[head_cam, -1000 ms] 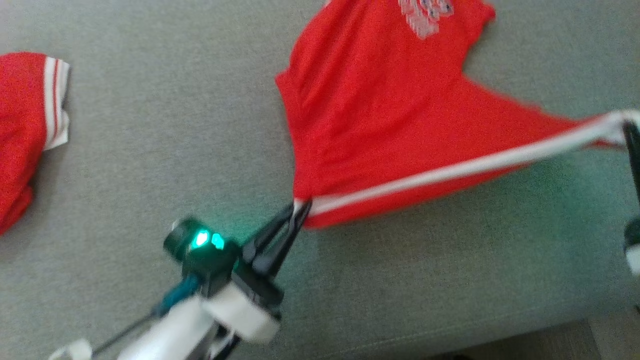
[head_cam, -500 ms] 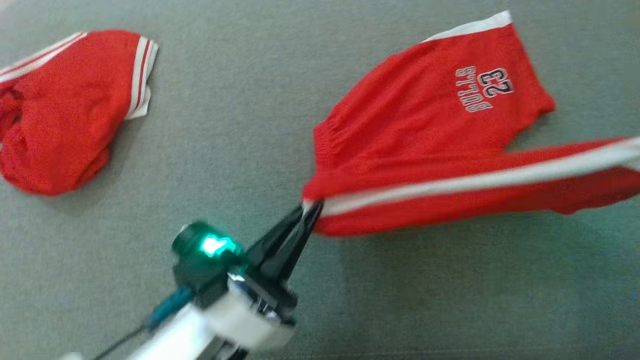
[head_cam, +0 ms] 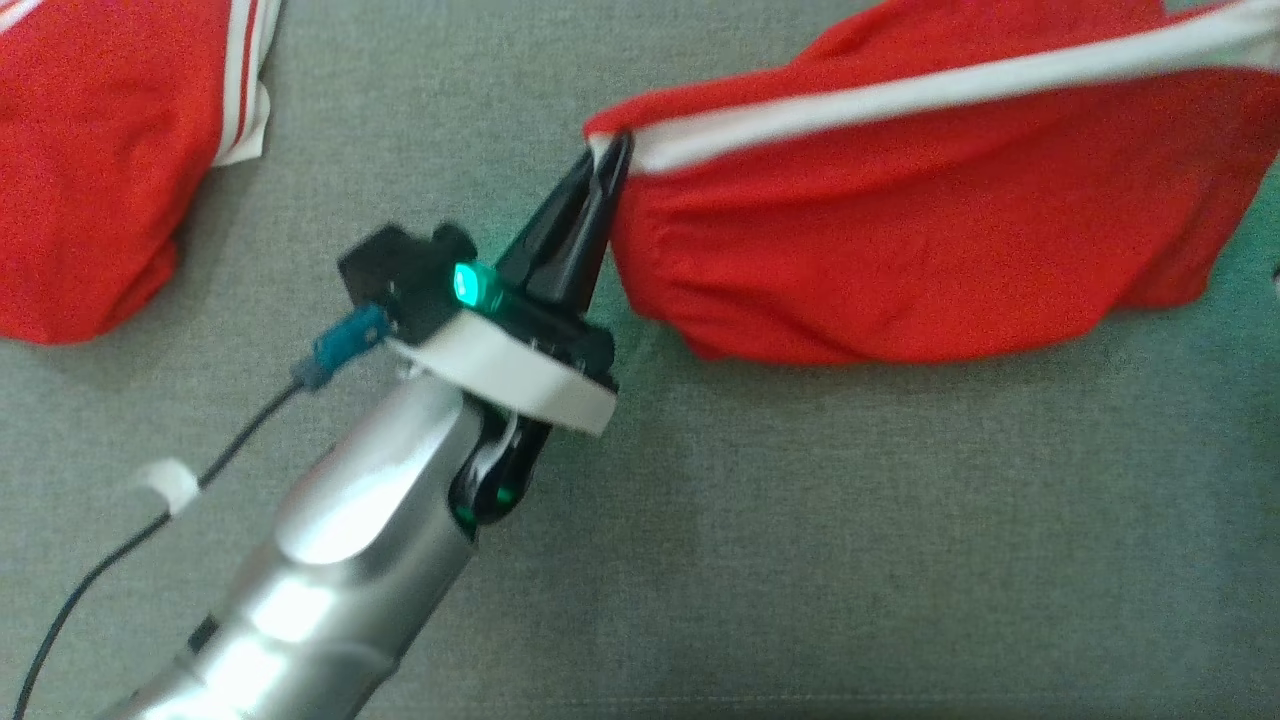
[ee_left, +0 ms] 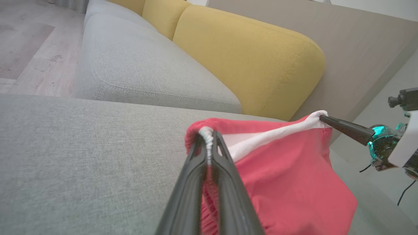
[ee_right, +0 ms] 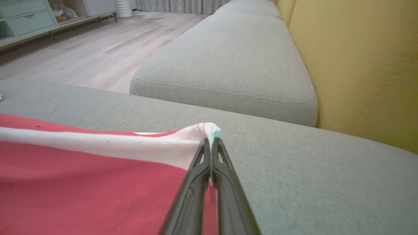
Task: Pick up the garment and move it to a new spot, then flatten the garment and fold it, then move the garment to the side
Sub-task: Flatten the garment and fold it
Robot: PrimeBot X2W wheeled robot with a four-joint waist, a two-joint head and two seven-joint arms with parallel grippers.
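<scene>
Left jaws: your left gripper (head_cam: 603, 160) is pinched tight on a corner of the garment (head_cam: 900, 250), with white trim bunched between the tips in the left wrist view.
Right jaws: your right gripper (ee_right: 210, 141) is clamped hard on the far end of the same edge. A nub of white cloth pokes past its tips.
Span between grips: the white stripe (head_cam: 900, 90) is pulled taut from one grip to the other, and the red cloth sags below it in a loose pouch.
Garment position: it's held up by that top edge over the grey seat cushion (head_cam: 800, 550). You can't tell whether the bottom fold touches the cushion.
Left arm: the silver forearm (head_cam: 330, 570) comes in from the lower left of the head view. The green light (head_cam: 475, 285) is lit at the wrist, and a black cable (head_cam: 60, 590) trails off it.
Other cloth: a second red garment (head_cam: 90, 170) with white stripes lies crumpled on the cushion at the upper left, well apart from the held one.
Surroundings: yellow back cushions (ee_left: 248, 62) stand behind the seat, a neighbouring grey cushion (ee_right: 228, 62) sits alongside, and the wood floor (ee_right: 81, 55) is beyond.
</scene>
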